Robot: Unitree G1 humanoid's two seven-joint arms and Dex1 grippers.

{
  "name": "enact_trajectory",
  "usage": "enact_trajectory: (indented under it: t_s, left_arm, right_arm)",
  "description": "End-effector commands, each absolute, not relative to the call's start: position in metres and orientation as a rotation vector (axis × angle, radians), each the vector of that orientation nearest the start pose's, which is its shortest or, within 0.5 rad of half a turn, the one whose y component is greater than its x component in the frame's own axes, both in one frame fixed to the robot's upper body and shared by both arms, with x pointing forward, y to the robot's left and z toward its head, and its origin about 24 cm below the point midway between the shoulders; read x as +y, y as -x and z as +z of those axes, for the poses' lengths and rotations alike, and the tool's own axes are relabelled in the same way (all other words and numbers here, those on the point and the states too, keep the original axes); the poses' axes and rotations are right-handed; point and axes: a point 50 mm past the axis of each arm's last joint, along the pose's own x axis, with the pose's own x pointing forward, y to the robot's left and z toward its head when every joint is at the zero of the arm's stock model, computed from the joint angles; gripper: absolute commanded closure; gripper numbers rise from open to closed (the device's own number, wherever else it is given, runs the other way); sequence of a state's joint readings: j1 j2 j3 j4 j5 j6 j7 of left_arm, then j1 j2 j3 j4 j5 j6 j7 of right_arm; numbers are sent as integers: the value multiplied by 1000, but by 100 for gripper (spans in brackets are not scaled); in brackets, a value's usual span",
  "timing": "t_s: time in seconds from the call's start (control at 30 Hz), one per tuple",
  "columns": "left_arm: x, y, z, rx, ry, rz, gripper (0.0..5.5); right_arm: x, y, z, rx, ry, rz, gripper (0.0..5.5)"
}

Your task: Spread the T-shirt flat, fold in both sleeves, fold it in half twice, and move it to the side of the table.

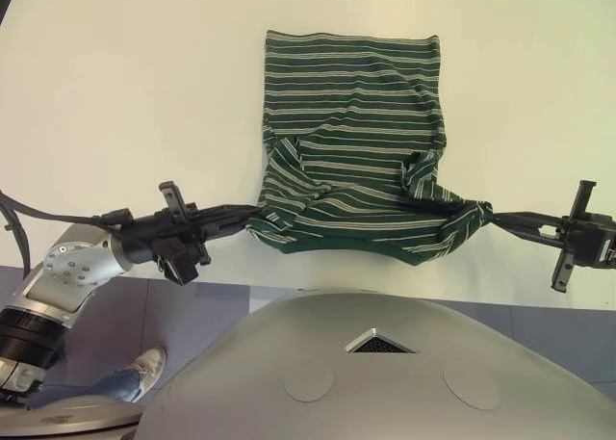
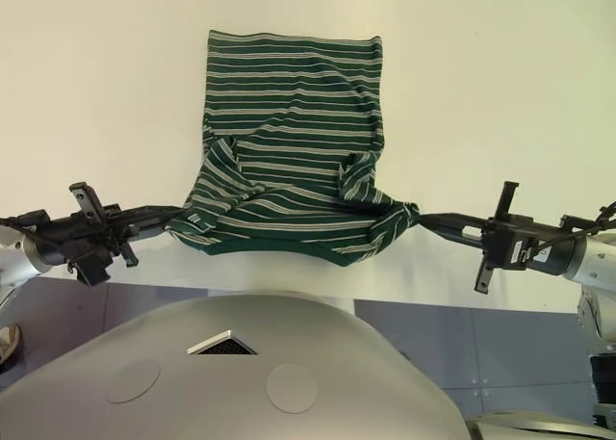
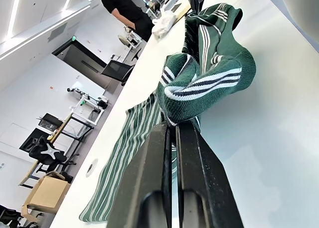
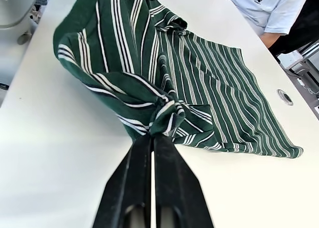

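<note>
Though seemingly clamped, grippers (image 1: 260, 209) (image 1: 484, 212) on T-shirt (image 1: 351, 103)

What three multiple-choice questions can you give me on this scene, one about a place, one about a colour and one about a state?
1. Where do the left gripper and the right gripper hold the T-shirt?
A. At its near end, one at each side
B. Both at its far edge
C. Both at its middle

2. What colour is the T-shirt?
A. Plain red
B. Dark green with pale stripes
C. Blue with dots

3. How do the grippers stand?
A. Both open above the cloth
B. One open, one shut
C. Both shut on the cloth

Answers:
1 A: each gripper pinches a bunched near corner, at opposite sides, while the far part lies on the white table.
2 B: green cloth with pale stripes shows in every view.
3 C: each wrist view shows its gripper closed on a fold of cloth.
</note>
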State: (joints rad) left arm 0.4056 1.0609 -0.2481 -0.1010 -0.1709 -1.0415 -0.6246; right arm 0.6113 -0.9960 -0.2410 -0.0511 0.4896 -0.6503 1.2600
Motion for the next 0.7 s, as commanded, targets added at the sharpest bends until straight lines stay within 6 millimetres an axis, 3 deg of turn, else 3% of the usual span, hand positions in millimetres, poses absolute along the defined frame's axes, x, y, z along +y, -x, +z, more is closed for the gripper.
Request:
enact_trajectory:
  t_s: [0.03, 0.27, 0.7]
  left_arm:
    - [215, -115, 85, -340, -709, -1331, 547]
    - [212, -121, 80, -335, -667, -1304, 547]
    - [213, -232, 56, -220, -741, -748, 547]
  right_arm:
    - [-292, -114, 103, 142, 623, 1252, 550]
    - [-281, -117, 104, 106, 619, 1289, 550]
    - [-270, -218, 83, 26, 869, 872, 550]
